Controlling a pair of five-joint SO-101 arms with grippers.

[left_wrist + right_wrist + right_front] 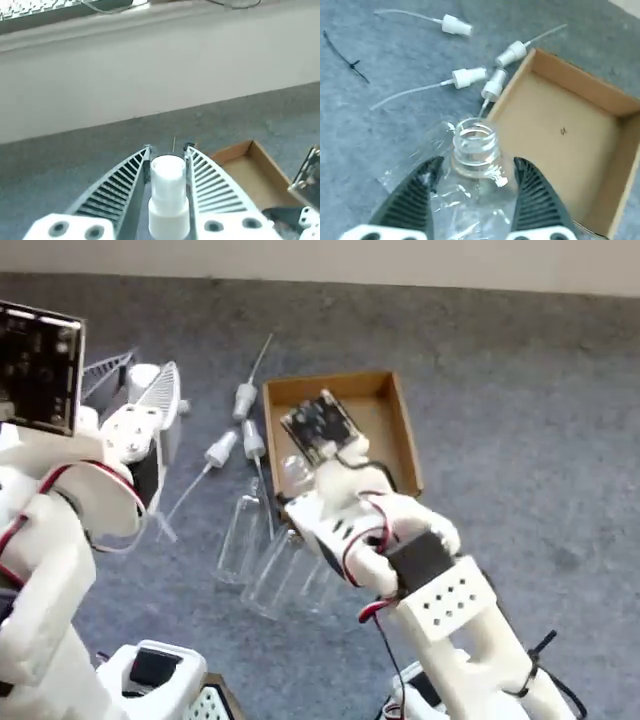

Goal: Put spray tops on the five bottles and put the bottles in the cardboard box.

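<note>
Nearest my lens, the left gripper (pixel 167 150) has its white fingers pinching a spray top (pixel 169 195) by its collar, held clear of the bench at the left. The right gripper (pixel 477 162) has its black fingers set on either side of a clear bottle (pixel 472 145). They look closed on its body, with the open mouth facing up just left of the cardboard box (pixel 615 107). Four loose tops (pixel 470 76) lie on the bench (pixel 380 140) left of and beyond the box, and uncapped bottles (pixel 240 530) lie nearer. The box looks empty, so I judge I'm on the first capping. Next I'd carry the held top right, centre it over the mouth, then lower and seat it straight.
</note>
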